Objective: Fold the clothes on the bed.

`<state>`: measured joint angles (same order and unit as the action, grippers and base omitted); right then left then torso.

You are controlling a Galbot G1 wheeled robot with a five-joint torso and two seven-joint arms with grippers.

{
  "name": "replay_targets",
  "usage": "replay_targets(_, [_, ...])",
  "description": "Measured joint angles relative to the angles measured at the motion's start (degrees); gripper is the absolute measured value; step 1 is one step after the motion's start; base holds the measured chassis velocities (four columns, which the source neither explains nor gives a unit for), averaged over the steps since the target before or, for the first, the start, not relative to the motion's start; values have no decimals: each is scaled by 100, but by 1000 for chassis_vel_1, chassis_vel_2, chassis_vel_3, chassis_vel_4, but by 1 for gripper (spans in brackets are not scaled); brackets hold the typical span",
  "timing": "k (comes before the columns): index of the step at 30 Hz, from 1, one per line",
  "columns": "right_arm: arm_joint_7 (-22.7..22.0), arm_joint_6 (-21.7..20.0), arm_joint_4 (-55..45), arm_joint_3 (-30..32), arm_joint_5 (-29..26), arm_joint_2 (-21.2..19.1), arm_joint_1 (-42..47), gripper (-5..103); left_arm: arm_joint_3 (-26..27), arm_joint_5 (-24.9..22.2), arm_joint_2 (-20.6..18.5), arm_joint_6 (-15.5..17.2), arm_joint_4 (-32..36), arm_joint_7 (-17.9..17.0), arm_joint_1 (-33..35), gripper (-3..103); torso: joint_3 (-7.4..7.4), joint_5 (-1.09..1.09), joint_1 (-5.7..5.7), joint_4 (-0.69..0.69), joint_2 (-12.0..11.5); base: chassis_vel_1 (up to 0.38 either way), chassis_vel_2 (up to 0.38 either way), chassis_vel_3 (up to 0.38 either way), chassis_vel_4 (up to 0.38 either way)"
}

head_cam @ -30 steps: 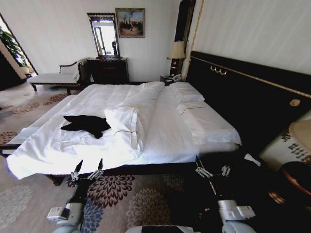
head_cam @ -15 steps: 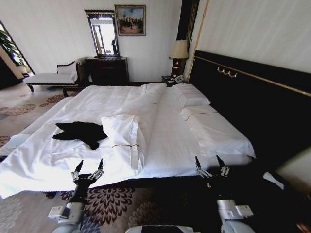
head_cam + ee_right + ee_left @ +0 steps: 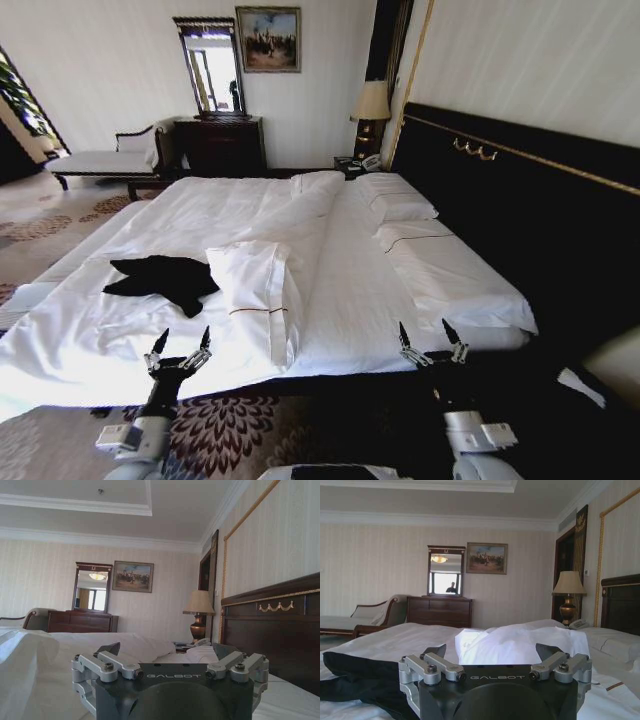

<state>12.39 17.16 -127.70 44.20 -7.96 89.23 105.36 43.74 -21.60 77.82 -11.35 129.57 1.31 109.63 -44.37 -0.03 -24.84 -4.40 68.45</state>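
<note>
The clothes, a crumpled black T-shirt, lie on the left part of the white bed, beside a folded-back white duvet. My left gripper hangs open over the bed's near edge, a little short of the shirt. In the left wrist view the left gripper spreads wide, with the clothes just beyond it to one side. My right gripper stands open at the near edge, close to the dark headboard. The right wrist view shows the right gripper open with nothing in it.
A folded duvet ridge runs down the bed's middle and pillows lie by the headboard. A dark dresser with mirror, a chaise and a lamp stand at the far wall. Patterned carpet lies under my arms.
The whole head view has shifted: the bed sits closer and lower in the picture, so the camera moved forward. Both grippers now reach the bed's near edge and stay open.
</note>
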Motion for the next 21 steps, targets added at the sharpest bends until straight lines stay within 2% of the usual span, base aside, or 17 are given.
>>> replay_targets(5, [-16, 3, 24, 2, -12, -8, -19, 100, 1, 16, 2, -1, -2, 0, 1, 100, 0, 0, -1, 0, 0, 110, 121, -107, -144])
replay_targets(13, [-67, 3, 65, 2, -52, -13, -69, 100, -15, 85, 23, -4, -7, -7, 9, 100, 0, -4, -2, -1, 0, 143, 242, -144, -249])
replay_targets(21, [-138, 5, 130, 12, -127, -47, -139, 100, -18, 125, 63, -36, -26, -15, 36, 100, -1, 1, -2, 1, 0, -14, 192, 29, -172])
